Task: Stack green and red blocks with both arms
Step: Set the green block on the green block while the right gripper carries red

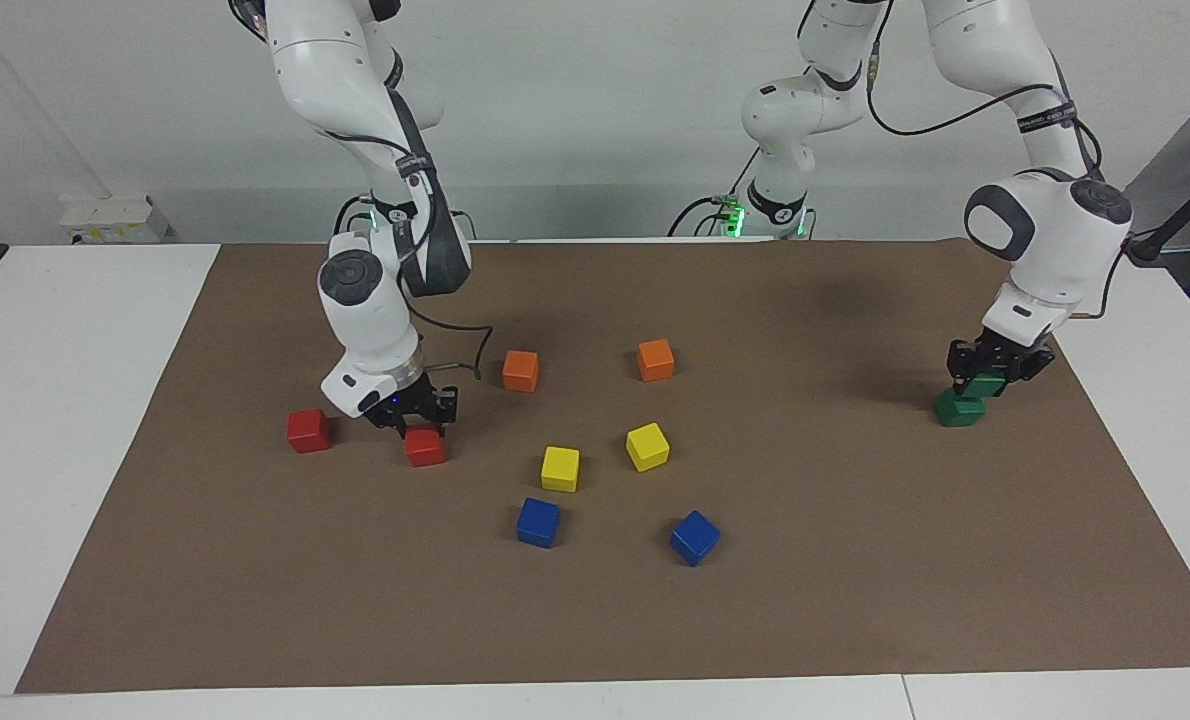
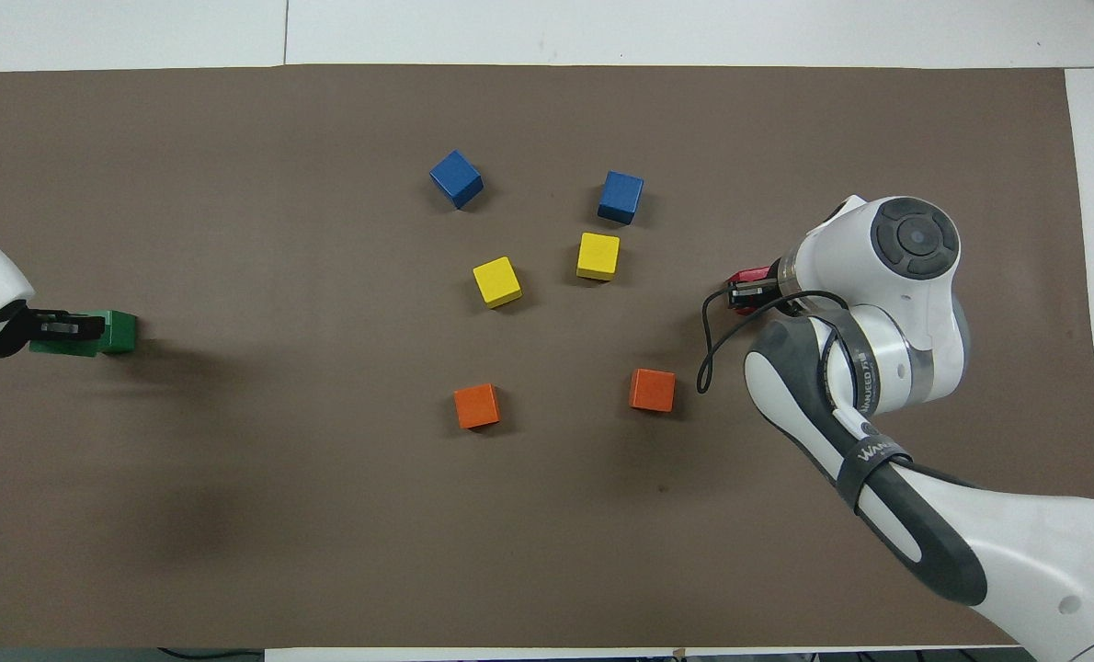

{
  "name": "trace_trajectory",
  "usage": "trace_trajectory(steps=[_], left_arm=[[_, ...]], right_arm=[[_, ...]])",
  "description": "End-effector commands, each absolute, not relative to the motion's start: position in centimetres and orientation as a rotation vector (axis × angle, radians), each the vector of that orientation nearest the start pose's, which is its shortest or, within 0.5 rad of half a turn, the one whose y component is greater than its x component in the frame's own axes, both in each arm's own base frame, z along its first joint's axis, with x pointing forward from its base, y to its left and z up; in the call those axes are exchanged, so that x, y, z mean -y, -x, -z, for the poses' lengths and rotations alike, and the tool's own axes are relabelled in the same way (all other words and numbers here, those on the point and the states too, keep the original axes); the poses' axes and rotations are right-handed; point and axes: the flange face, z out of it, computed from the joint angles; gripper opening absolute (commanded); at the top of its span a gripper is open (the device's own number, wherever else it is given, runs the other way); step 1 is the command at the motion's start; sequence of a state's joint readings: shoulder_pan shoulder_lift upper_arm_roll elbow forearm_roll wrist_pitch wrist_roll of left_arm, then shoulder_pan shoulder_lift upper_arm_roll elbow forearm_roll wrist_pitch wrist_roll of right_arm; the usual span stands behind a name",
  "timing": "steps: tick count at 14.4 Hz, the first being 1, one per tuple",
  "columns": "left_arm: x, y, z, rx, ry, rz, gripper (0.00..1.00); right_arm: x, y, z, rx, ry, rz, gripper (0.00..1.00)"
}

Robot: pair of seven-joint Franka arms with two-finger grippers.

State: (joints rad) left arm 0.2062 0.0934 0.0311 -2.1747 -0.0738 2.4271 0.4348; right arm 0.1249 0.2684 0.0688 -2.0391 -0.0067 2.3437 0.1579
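My left gripper [image 1: 990, 372] is shut on a dark green block [image 1: 991, 385] and holds it on top of the second green block [image 1: 958, 409], offset to my left, near the left arm's end of the mat. In the overhead view, the left gripper [image 2: 62, 326] partly covers the green blocks [image 2: 115, 331]. My right gripper [image 1: 421, 418] is low over a red block [image 1: 425, 447] that sits on the mat. In the overhead view, the right gripper [image 2: 749, 292] covers most of that red block [image 2: 751, 276]. The second red block [image 1: 308, 430] lies beside it toward the right arm's end, hidden under the arm in the overhead view.
Two orange cubes [image 1: 520, 370] [image 1: 655, 359], two yellow cubes [image 1: 560, 468] [image 1: 647, 446] and two blue cubes [image 1: 538, 521] [image 1: 694, 537] lie spread over the middle of the brown mat [image 1: 855, 600]. White table surrounds the mat.
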Motion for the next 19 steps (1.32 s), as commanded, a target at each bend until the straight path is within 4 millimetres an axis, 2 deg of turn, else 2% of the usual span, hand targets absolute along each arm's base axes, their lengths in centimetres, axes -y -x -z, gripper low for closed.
trace_trajectory(steps=[1,3,7,12,14,17,18,19], left_arm=[[-13.6,-54.5,-36.0,-0.189,3.125,0.307,0.00],[-13.7,-54.4,-35.6,-0.188,3.125,0.304,0.00],[-14.0,-54.1,-34.3,-0.170,3.121,0.311,0.00],[-14.0,-54.1,-34.1,-0.161,3.120,0.324,0.00],[-13.9,-54.1,-34.0,-0.163,3.120,0.321,0.00],[-13.9,-54.2,-33.9,-0.167,3.120,0.321,0.00],[-13.9,-54.2,-33.9,-0.172,3.119,0.321,0.05],[-13.8,-54.2,-33.8,-0.177,3.120,0.317,0.40]], right_arm=[[-11.2,-58.4,-31.6,0.088,3.121,0.057,0.03],[-10.6,-58.6,-32.8,0.082,3.129,0.037,0.03],[-6.2,-60.1,-39.1,0.149,3.158,-0.040,0.03],[-1.2,-58.5,-44.8,0.155,3.165,-0.020,0.03],[1.2,-57.8,-46.3,0.178,3.166,-0.020,0.03],[5.3,-56.7,-46.1,0.189,3.161,-0.040,0.03],[6.2,-56.5,-45.7,0.187,3.161,-0.038,0.03],[6.4,-56.2,-45.4,0.182,3.162,-0.026,0.03]])
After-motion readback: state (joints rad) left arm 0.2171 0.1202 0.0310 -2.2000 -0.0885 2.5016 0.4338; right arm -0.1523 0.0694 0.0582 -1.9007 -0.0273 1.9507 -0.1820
